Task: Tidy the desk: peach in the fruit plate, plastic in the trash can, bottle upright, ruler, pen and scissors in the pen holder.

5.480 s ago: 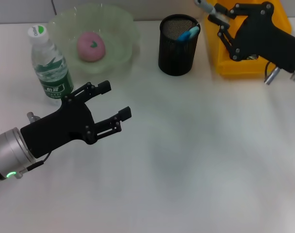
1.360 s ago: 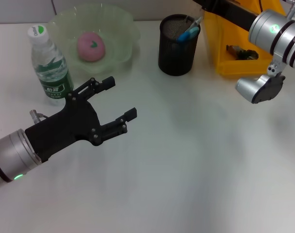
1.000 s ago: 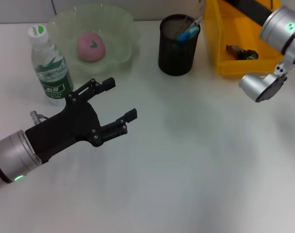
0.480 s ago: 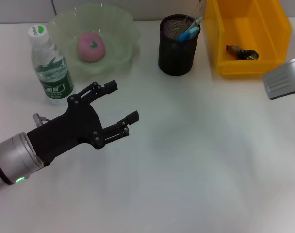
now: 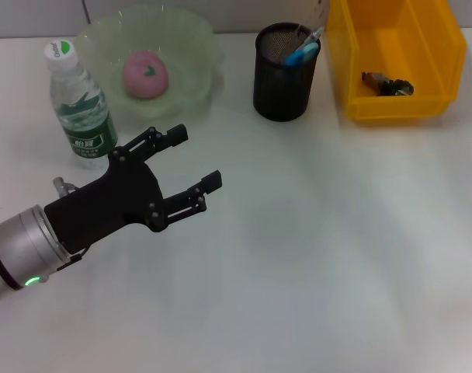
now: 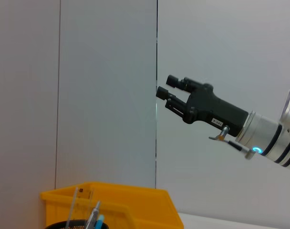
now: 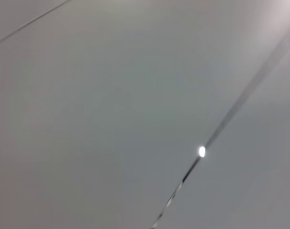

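Note:
A pink peach (image 5: 146, 74) lies in the pale green fruit plate (image 5: 197, 47). A water bottle (image 5: 79, 105) with a green label stands upright left of the plate. The black mesh pen holder (image 5: 282, 78) holds a blue-tipped pen (image 5: 302, 53) and other thin items. The yellow trash bin (image 5: 352, 62) holds a dark crumpled piece (image 5: 387, 83). My left gripper (image 5: 196, 157) is open and empty, hovering over the table in front of the bottle and plate. My right gripper (image 6: 166, 87) is out of the head view and shows raised high against the wall in the left wrist view.
The white table (image 5: 337, 249) stretches to the front and right of my left gripper. The yellow bin (image 6: 135, 207) and the pen holder's rim (image 6: 73, 224) show low in the left wrist view. The right wrist view shows only a grey wall.
My right arm has drawn up and away from the pen holder and bin and left the head view. My left gripper has shifted slightly forward and stays open.

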Robot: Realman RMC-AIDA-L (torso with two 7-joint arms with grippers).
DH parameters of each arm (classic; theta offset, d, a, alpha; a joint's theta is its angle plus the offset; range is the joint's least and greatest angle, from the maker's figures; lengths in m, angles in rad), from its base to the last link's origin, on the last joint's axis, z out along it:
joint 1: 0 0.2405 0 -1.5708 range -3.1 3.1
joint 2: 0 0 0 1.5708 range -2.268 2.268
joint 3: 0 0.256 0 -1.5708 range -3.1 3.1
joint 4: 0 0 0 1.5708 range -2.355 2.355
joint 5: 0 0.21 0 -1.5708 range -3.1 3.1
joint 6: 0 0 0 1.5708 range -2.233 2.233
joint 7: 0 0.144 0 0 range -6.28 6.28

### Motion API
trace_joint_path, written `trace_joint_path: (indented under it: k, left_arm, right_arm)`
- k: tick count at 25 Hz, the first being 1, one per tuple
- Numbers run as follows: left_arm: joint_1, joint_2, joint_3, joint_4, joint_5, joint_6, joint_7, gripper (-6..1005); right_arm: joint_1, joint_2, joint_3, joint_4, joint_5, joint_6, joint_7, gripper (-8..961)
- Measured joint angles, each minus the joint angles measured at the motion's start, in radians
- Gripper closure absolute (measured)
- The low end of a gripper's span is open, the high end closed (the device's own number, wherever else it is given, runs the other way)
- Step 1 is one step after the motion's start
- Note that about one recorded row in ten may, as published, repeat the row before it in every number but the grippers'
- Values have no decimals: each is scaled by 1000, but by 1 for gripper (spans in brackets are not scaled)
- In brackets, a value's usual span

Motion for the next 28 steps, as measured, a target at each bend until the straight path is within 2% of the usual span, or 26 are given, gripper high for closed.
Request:
trace_joint_path:
  k: [1,2,3,4,5,7,8,9,11,12,13,14,16,18,19,23,27,28]
  left_arm:
    - [0,-1,0,0,0,-2,0,172]
    - [0,-1,0,0,0,-2,0,172]
    - [-2,-2,3,0,0,-6,0,172]
    - [-2,-2,3,0,0,-6,0,172]
    - [-3,-2,5,0,0,-8,0,172]
    - [-4,-3,6,0,3,-10,0,171]
    - [-4,-3,7,-1,5,-10,0,171]
    - [-4,-3,7,-1,5,-10,0,171]
    - [-3,-3,9,-6,7,-10,0,171]
    - [-3,-3,10,-9,8,-9,0,171]
    - [0,-1,12,-12,8,-7,0,171]
    - [0,-1,12,-12,8,-7,0,171]
    - [3,-1,21,-12,9,-3,-4,172]
    - [4,1,43,-13,10,-2,-35,172]
    - [4,2,50,-13,9,-2,-44,172]
    - [4,4,70,-8,10,-4,-82,172]
    - [4,6,72,-3,29,-8,-94,170]
    - [1,9,73,13,72,-7,-119,169]
  right_arm:
    - [0,-3,2,-11,1,21,192,371]
    - [0,-3,2,-11,1,21,192,366]
    - [-2,-4,2,-23,2,34,332,362]
    - [-2,-4,2,-23,2,34,332,357]
    - [-7,-4,1,-32,2,33,482,352]
    - [-11,-4,-3,-35,2,31,539,343]
    - [-23,-4,-19,-47,-11,28,671,338]
    - [-23,-4,-19,-47,-11,28,671,334]
    - [-50,-6,-54,-73,-69,30,870,324]
    - [-50,-6,-54,-73,-69,30,870,320]
    - [-76,-9,-70,-99,-139,37,1025,315]
    - [-76,-9,-70,-99,-139,37,1025,305]
    - [-96,-15,-74,-120,-223,39,1162,285]
    - [-120,-20,-75,-156,-393,33,1324,264]
    - [-120,-20,-75,-156,-393,33,1324,254]
    - [-151,-30,-72,-203,-627,-1,1488,213]
    - [-180,-56,-67,-205,-826,-101,1526,193]
    - [-196,-69,-67,-207,-916,-131,1524,194]
